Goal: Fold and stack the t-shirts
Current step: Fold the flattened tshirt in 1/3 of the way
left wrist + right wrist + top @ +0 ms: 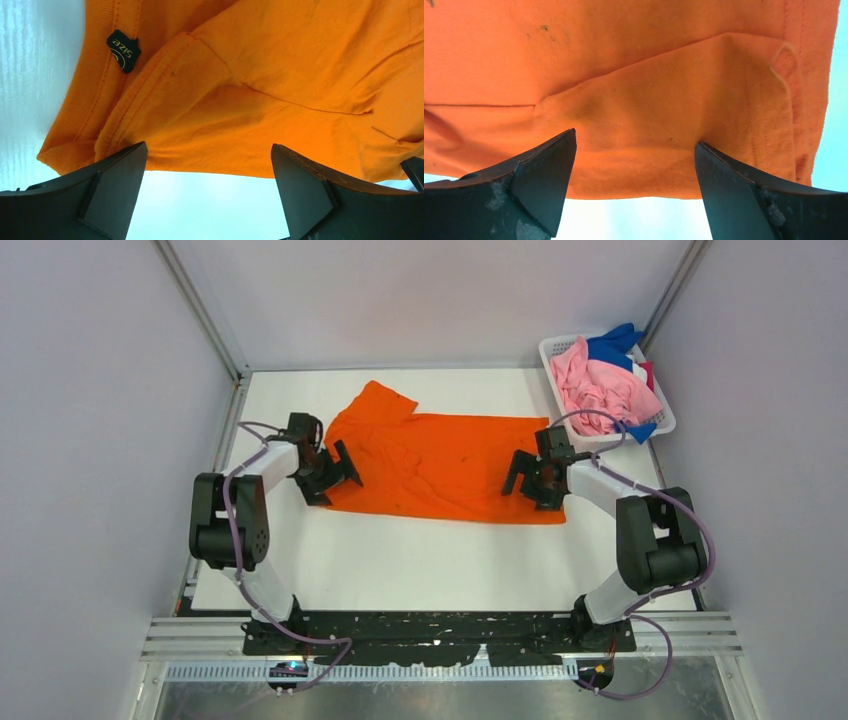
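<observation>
An orange t-shirt [440, 465] lies partly folded lengthwise on the white table [420, 560], one sleeve sticking out at the far left. My left gripper [338, 478] is open at the shirt's left end, by the collar. In the left wrist view, the left gripper [208, 146] holds nothing, and its jaws straddle the near edge of the orange cloth [260, 100]. My right gripper [517, 476] is open over the shirt's right end. In the right wrist view, the right gripper [635, 138] is empty above the folded hem [649, 110]. More t-shirts, pink [600, 388] and blue [615, 342], fill the basket.
A white mesh basket [663, 426] stands at the back right corner, a strip of magenta cloth [648, 371] showing inside. A black size label [123, 50] marks the collar. Grey walls close in the table on three sides.
</observation>
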You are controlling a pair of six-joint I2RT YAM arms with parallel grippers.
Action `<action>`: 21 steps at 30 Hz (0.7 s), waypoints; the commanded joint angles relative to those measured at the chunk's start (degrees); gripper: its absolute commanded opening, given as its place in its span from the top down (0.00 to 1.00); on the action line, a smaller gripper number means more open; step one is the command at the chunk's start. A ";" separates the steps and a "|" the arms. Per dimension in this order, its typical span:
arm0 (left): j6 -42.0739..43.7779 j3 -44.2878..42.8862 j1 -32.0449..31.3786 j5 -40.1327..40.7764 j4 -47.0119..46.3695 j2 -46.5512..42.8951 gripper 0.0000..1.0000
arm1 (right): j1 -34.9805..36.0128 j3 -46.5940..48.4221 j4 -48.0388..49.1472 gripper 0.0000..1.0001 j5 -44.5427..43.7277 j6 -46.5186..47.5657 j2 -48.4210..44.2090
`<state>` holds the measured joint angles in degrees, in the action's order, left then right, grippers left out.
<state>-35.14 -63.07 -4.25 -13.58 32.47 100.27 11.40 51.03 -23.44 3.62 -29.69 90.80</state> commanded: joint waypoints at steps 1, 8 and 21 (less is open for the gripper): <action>1.99 0.94 1.38 3.25 2.79 -1.70 0.00 | -2.11 -2.16 -2.32 0.05 0.05 1.68 -0.07; 1.91 3.14 1.41 1.18 5.39 -2.90 0.00 | -3.81 -4.00 -3.68 0.05 -0.50 3.27 -1.68; -2.77 23.34 -4.58 -1.84 6.43 -17.70 0.00 | -3.85 -10.03 -11.42 0.04 -0.53 5.08 -9.08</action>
<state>-36.45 -45.84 -6.35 -15.46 33.95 85.23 8.03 44.42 -25.23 5.69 -25.98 83.96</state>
